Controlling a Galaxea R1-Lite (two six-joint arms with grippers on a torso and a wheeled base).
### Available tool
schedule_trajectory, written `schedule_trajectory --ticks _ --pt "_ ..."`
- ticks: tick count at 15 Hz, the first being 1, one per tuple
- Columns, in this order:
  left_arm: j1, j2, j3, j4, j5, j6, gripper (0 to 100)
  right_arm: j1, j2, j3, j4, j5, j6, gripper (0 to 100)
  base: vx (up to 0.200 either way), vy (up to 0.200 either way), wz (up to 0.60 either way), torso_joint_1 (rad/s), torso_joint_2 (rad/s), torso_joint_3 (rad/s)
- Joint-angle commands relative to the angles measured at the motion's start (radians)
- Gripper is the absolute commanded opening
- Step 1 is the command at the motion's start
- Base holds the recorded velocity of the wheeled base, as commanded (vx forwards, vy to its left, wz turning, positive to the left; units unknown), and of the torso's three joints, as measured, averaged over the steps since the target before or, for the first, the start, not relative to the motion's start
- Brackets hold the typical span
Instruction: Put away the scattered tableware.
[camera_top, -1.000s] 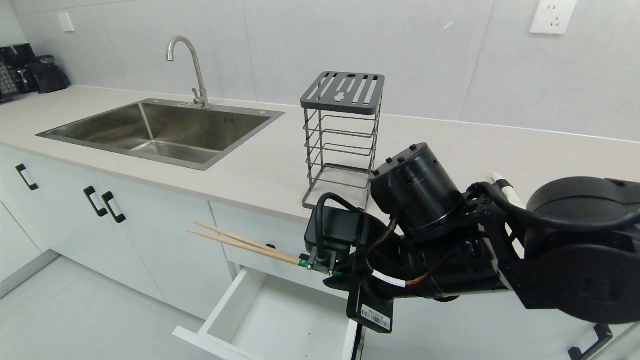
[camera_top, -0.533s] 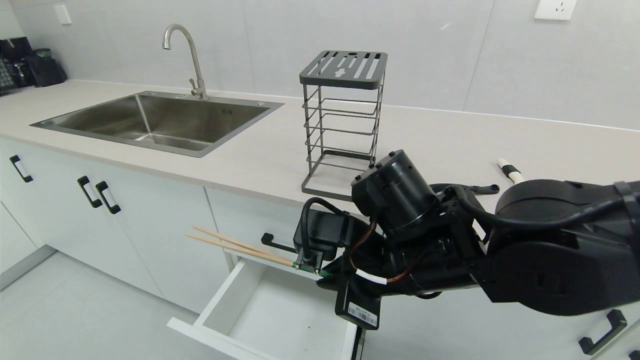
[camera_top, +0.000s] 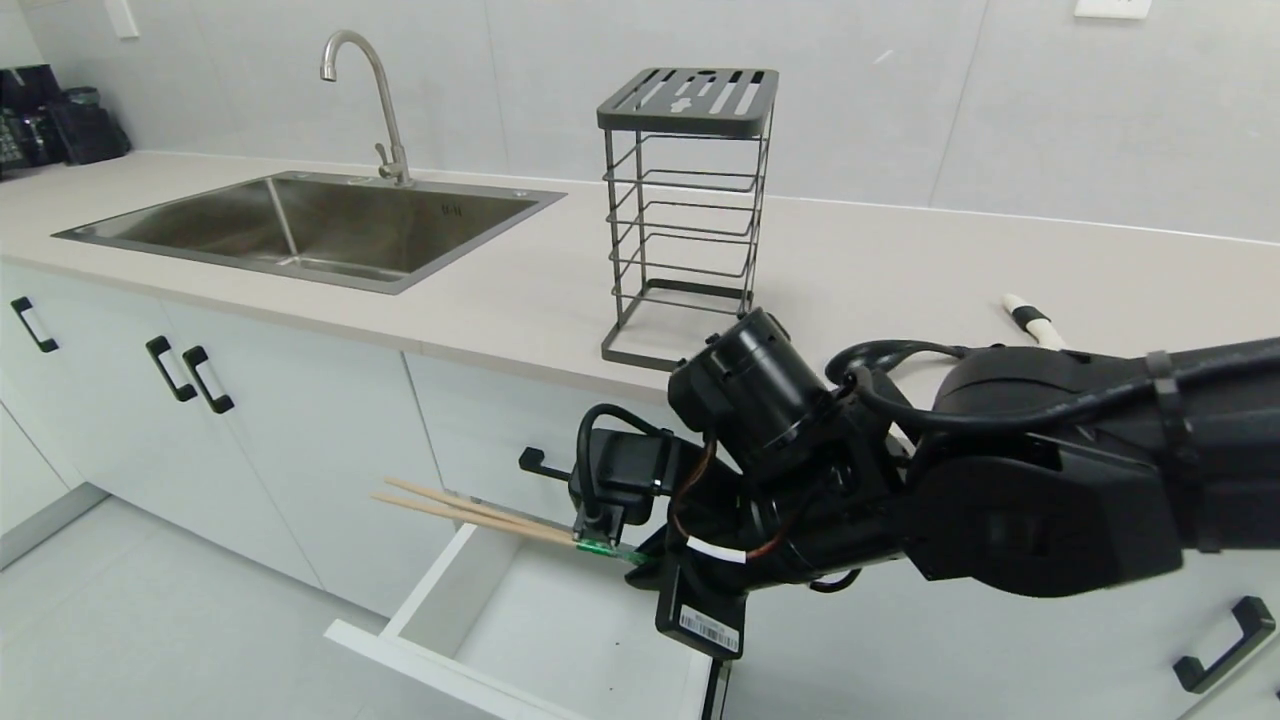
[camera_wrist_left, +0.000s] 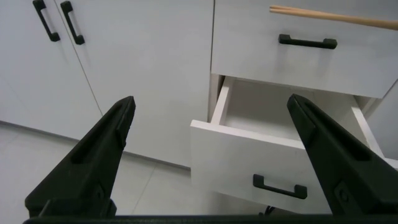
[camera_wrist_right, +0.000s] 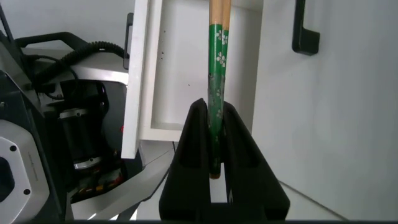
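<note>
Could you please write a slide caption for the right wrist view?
Right gripper shut on wooden chopsticks with green patterned ends, above the open white drawer.

The right arm (camera_top: 1010, 500) is matt black, with bulky rounded shells. At its wrist sits a black drum (camera_top: 765, 395) with small screws on its end face. On the forearm side of the drum a thick black cable (camera_top: 890, 355) loops over the arm, and farther that way a black strap (camera_top: 1165, 400) rings the shell. On the drum's other side is a black boxy camera block (camera_top: 625, 470) with its own looped cable. Below the drum run thin brown wires with a white band (camera_top: 718, 550), and there is a white barcode label (camera_top: 708, 630). The right gripper (camera_wrist_right: 214, 107) has black slab fingers. The left gripper (camera_wrist_left: 211, 155) has black wedge fingers (camera_wrist_left: 93, 162).
</note>
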Motion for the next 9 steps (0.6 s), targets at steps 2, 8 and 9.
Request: schedule_trajectory --ticks 2,8,9 --pt "0.000 0.001 0.000 -0.001 0.000 0.001 100 0.000 0.060 -0.077 0.036 0.006 -0.001 0 0.000 0.000 0.00 -0.183 0.28 0.124" --pt "0.000 0.001 0.000 -0.001 0.000 -0.001 100 0.001 0.111 -0.151 0.120 0.020 -0.004 0 0.000 0.000 0.00 -0.081 0.13 0.067" --pt "0.000 0.001 0.000 -0.001 0.000 -0.001 100 0.001 0.115 -0.151 0.120 0.020 -0.004 0 0.000 0.000 0.00 -0.203 0.28 0.129"
